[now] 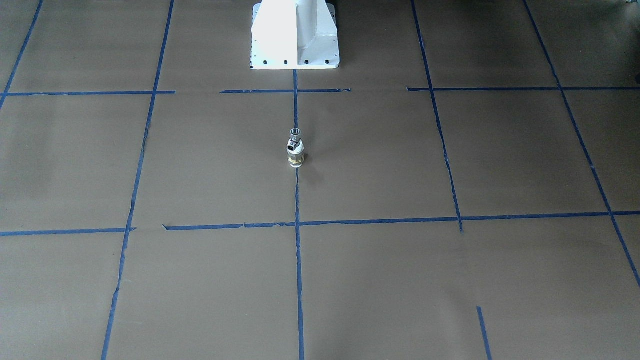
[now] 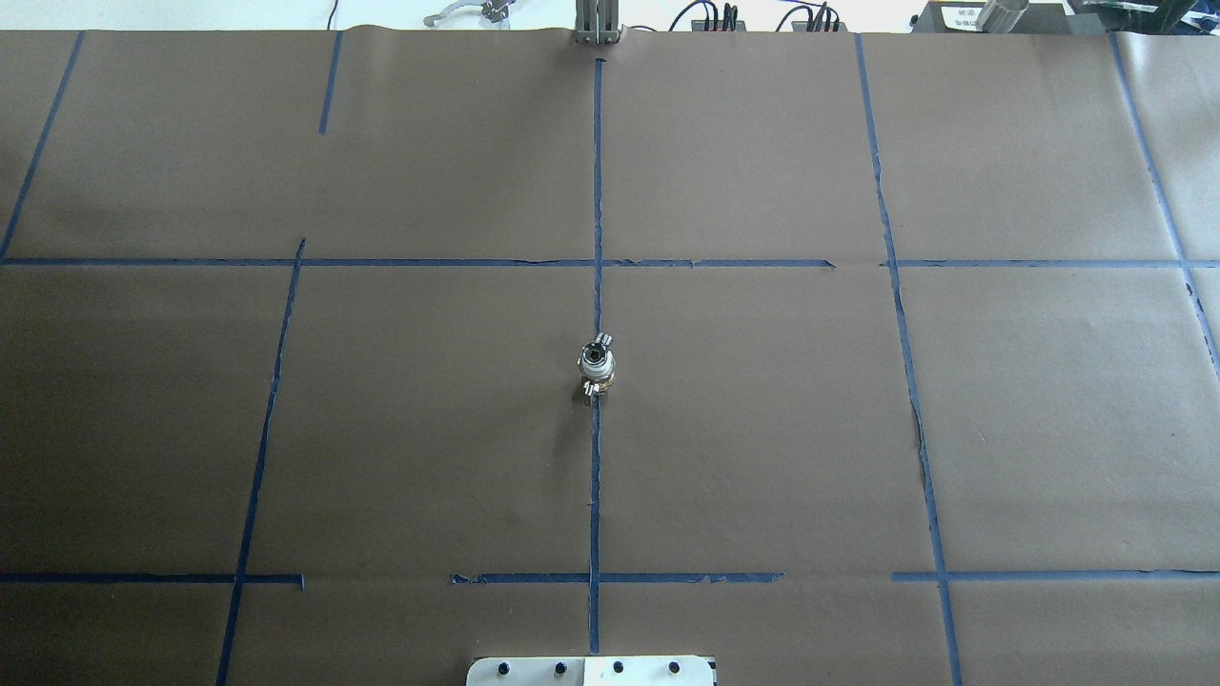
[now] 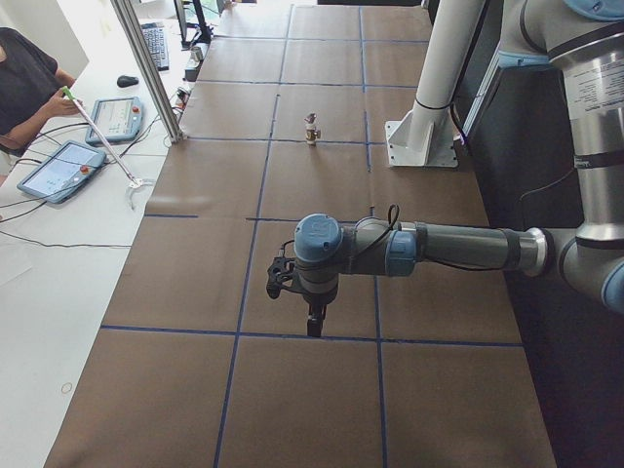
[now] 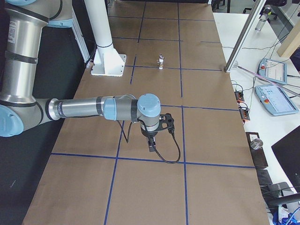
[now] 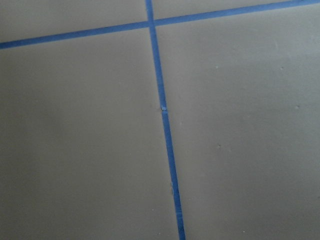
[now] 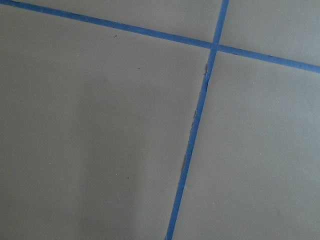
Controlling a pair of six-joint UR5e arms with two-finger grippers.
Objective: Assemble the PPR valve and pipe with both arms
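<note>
- Left gripper (image 3: pixel 313 327): I am hanging it fingers-down, high over the brown paper (image 3: pixel 195 273). Only the side camera is catching it, so I cannot tell whether the fingers are spread or pressed together.
- Its wrist camera is showing only paper and blue tape (image 5: pixel 162 130), with no fingers and no part.
- The valve (image 1: pixel 296 148) is standing upright on the centre tape line. It is well apart from the left gripper, roughly between my two grippers and just in front of the white pedestal (image 1: pixel 295 35).
- It is showing small in the front, side and top views. I am reading a silvery top over a brass-looking base, but I cannot tell whether a pipe is already joined, and I am seeing no separate pipe.
- Right gripper (image 4: pixel 151 146): it is also pointing down well above the paper, far from the valve. Its finger state is likewise impossible to tell, and its wrist view is showing bare paper and tape.
- Risks, as I am judging them:
  - The valve is tall, narrow and unsupported, so a finger arriving low or off-centre could tip it over.
  - Both arms are heading for one spot and could crowd each other.
  - The right arm's cable (image 4: pixel 174 152) is looping down beside the gripper and could snag.
</note>
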